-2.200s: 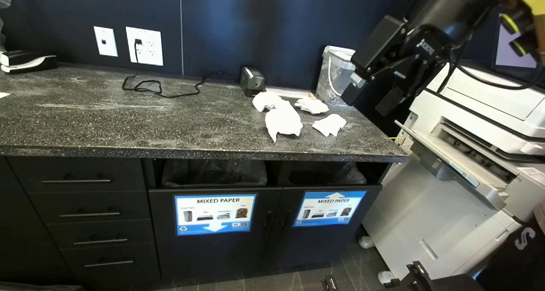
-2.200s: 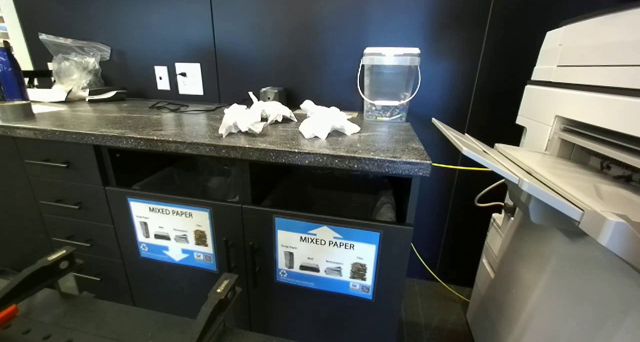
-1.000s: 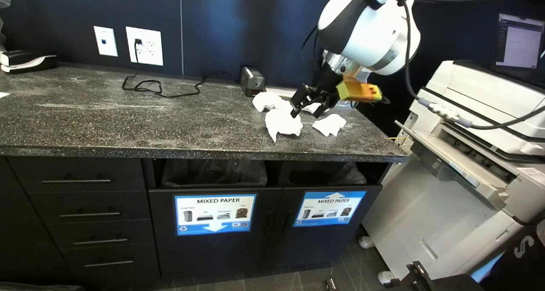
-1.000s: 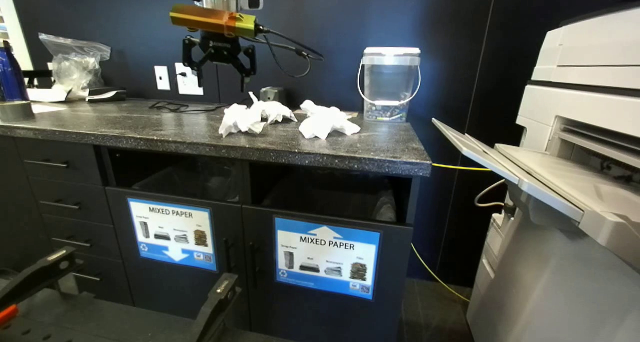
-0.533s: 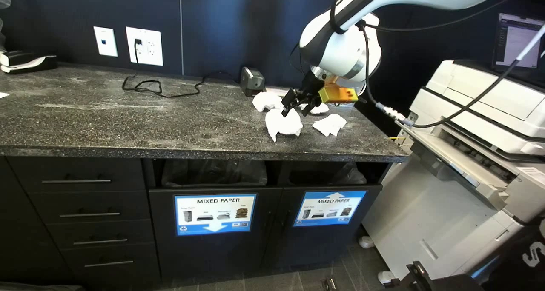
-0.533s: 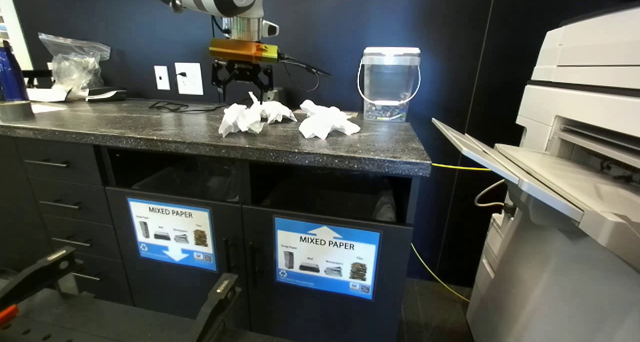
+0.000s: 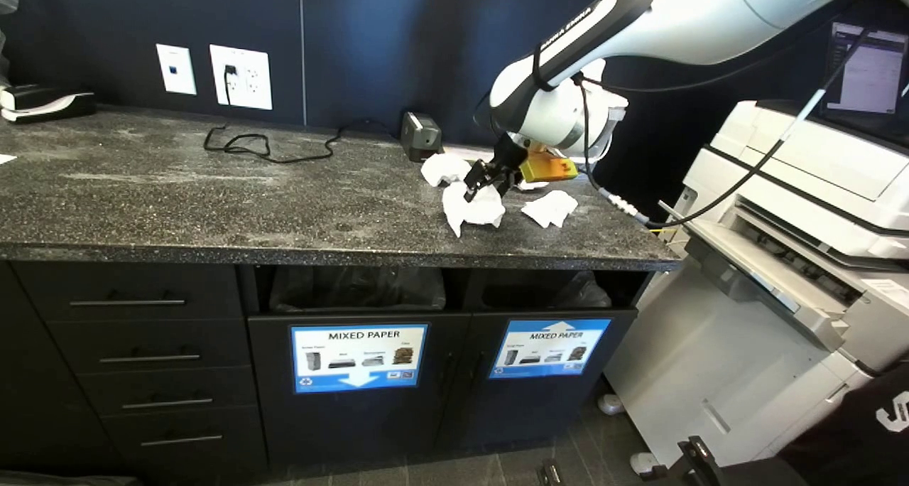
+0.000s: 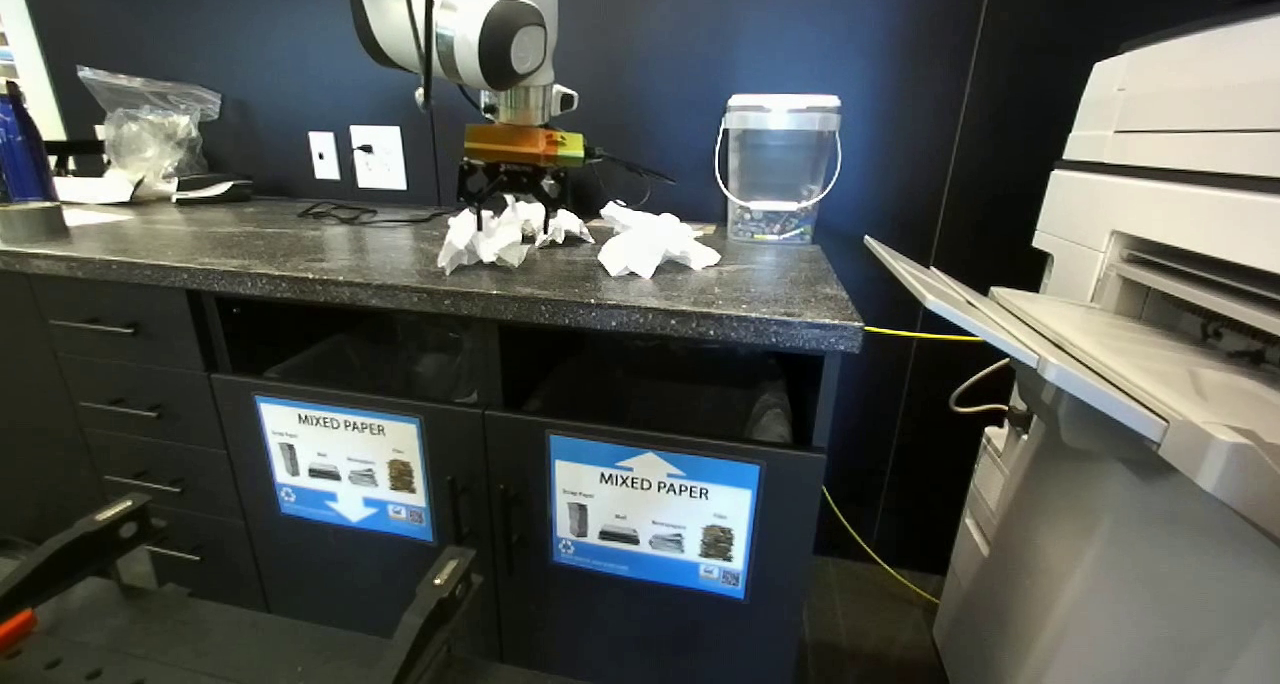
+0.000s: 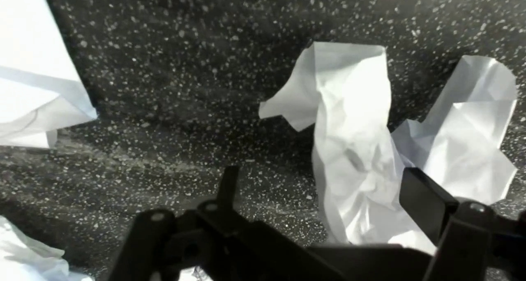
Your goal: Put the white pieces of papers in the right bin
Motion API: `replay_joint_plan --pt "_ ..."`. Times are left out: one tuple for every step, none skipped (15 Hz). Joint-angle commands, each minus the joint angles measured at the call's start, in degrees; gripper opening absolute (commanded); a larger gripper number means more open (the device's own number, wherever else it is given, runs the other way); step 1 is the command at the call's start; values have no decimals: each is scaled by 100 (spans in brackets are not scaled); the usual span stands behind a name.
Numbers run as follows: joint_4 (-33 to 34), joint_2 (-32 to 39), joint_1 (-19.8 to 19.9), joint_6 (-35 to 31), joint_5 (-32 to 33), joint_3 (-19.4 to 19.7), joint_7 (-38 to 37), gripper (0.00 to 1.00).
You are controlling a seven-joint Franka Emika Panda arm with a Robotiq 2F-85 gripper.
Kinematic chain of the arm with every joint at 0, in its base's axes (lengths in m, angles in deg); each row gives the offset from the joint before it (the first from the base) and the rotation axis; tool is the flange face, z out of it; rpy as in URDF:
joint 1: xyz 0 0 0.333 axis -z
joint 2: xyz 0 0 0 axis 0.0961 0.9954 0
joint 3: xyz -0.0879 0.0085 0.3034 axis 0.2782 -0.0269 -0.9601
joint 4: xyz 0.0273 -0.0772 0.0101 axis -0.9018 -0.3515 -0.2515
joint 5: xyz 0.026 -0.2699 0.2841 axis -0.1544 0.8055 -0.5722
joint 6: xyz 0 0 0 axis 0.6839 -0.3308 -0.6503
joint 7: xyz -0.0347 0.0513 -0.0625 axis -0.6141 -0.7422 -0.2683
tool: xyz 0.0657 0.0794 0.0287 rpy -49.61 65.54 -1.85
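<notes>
Jaws spread wide; the gripper (image 8: 512,228) points down low over the speckled counter (image 7: 319,195). In the wrist view we see the first crumpled white paper (image 9: 353,137) across part of the gap between the jaws, partly hidden by one fingertip (image 9: 425,205); contact, we cannot tell. Second paper (image 9: 472,145) just outside that fingertip. Third paper (image 9: 33,92) and fourth paper (image 9: 28,252) lie beyond the opposite finger (image 9: 228,188), well apart from it. Below the jaws, under the counter's edge, we note the right bin (image 8: 660,639), arrow on its sign (image 8: 653,515) pointing up
</notes>
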Motion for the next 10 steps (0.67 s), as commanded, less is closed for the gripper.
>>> replay_joint_plan --pt "643 482 172 155 272 -215 61 100" --pt "721 556 178 170 345 -227 57 100" --pt "797 614 172 193 413 -225 42 100" --pt "867 670 165 211 481 -218 36 100" --pt "914 710 149 230 538 -206 21 100" --pt "973 742 147 267 600 -196 24 100" --pt "1017 771 140 294 647 -193 25 100" --pt "1062 792 135 348 684 -183 11 75" --pt "1094 804 122 401 736 -168 19 74" --pt "1122 809 104 446 787 -150 7 68"
